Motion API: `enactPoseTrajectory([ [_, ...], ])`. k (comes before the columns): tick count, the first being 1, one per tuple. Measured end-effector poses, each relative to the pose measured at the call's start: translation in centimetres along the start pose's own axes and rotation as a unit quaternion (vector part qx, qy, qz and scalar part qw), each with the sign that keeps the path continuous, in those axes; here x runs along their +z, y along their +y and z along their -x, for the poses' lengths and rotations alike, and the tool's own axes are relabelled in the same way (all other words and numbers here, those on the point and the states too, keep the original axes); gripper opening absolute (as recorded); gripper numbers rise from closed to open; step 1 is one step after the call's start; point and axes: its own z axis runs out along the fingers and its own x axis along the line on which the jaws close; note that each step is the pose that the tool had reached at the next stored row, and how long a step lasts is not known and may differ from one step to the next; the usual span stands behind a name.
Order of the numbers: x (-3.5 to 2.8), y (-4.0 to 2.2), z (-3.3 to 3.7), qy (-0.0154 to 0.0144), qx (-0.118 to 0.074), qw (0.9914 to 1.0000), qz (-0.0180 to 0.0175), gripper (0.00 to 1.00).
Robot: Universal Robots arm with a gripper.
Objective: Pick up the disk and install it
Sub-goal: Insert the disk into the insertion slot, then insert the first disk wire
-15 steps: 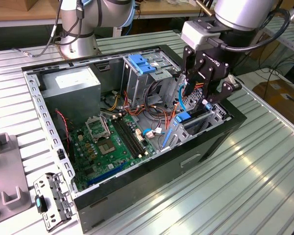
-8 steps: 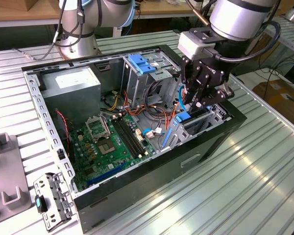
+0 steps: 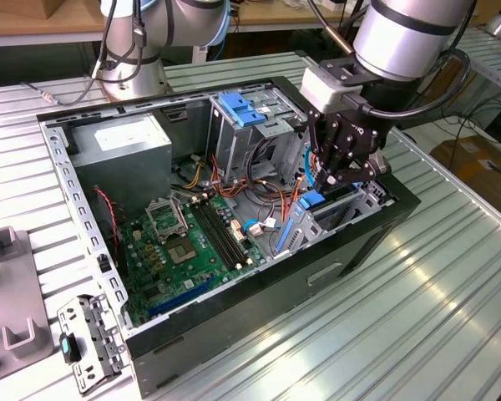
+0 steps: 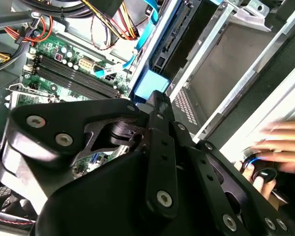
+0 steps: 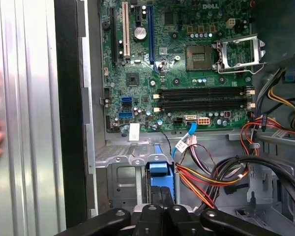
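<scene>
The end effector (image 3: 326, 184) hangs over the open computer case (image 3: 259, 313) on the counter (image 3: 417, 326), toward the exterior view's right. Its 2 fingers (image 5: 152, 199) are pressed together, tips touching the blue end of the disk (image 5: 160, 174). I cannot tell whether they pinch it. The disk stands on edge in the metal bay (image 4: 226, 54), beside the green circuit board (image 5: 187, 64).

Table (image 3: 451, 276) is ribbed metal, claw (image 5: 160, 199) matt black, disk (image 5: 160, 174) frame blue plastic.
</scene>
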Motion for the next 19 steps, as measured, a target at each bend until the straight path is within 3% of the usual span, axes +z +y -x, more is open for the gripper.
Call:
enactPoseTrajectory([
  [14, 0.14, -0.11, 0.01, -0.0002, 0.0, 1.0, 0.0, 0.11],
  [19, 0.19, -1.13, 0.06, -0.0001, 0.0, 1.0, 0.0, 0.11],
])
